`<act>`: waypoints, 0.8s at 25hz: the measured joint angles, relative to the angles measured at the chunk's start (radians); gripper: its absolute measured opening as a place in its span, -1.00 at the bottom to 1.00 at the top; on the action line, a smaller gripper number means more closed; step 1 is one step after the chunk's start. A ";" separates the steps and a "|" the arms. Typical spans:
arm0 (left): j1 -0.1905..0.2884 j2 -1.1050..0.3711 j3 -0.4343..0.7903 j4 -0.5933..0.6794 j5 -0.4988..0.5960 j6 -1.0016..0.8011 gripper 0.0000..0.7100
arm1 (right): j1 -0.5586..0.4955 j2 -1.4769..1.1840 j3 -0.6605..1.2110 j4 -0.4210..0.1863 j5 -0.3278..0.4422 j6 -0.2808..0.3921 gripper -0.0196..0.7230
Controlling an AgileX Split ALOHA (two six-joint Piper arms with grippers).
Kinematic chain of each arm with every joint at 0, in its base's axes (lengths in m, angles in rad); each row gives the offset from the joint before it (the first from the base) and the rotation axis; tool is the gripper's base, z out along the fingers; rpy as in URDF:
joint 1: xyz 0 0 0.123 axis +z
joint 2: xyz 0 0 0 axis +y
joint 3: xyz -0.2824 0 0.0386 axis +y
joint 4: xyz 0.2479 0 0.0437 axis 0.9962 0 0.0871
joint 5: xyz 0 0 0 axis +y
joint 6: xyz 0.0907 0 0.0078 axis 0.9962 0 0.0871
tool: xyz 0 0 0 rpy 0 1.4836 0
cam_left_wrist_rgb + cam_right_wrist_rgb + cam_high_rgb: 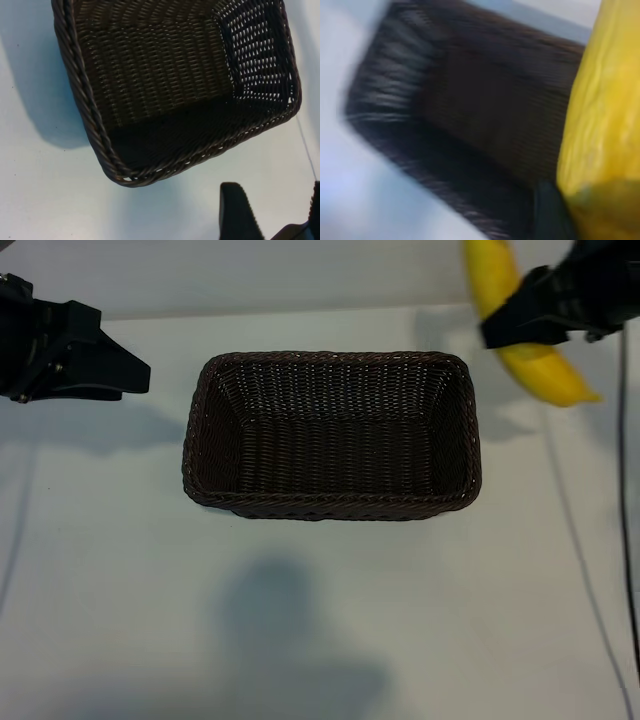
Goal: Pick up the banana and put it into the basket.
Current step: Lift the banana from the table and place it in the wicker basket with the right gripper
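Observation:
The bright yellow banana (548,376) hangs in the air at the far right, beyond the basket's far right corner, with my right gripper (522,322) shut across its middle. In the right wrist view the banana (600,110) fills one side, next to a dark finger (547,212), with the basket (485,110) below. The dark brown wicker basket (198,445) sits empty in the middle of the table. My left gripper (138,375) stays at the far left, closed on a dark brown object. Its wrist view shows its fingers (237,215) around the object, near a corner of the basket (102,140).
The basket rests on a white table (330,620), with thin cables running along the table's left and right edges (590,580). A soft shadow lies on the table in front of the basket.

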 joint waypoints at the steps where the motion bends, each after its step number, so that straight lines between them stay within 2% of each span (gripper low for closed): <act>1: 0.000 0.000 0.000 0.000 0.000 0.000 0.13 | 0.027 0.000 0.000 0.004 -0.003 -0.013 0.19; 6: 0.000 0.000 0.000 -0.006 0.008 0.000 0.13 | 0.155 0.002 0.000 0.004 -0.054 -0.023 0.19; 11: 0.000 -0.001 0.000 -0.023 0.024 0.002 0.13 | 0.227 0.044 0.000 -0.003 -0.100 -0.023 0.19; 17: 0.000 -0.001 0.000 -0.033 0.034 0.003 0.13 | 0.300 0.151 0.000 -0.038 -0.161 -0.025 0.19; 20: 0.000 -0.001 0.000 -0.033 0.038 0.005 0.13 | 0.325 0.174 0.000 -0.088 -0.210 -0.027 0.19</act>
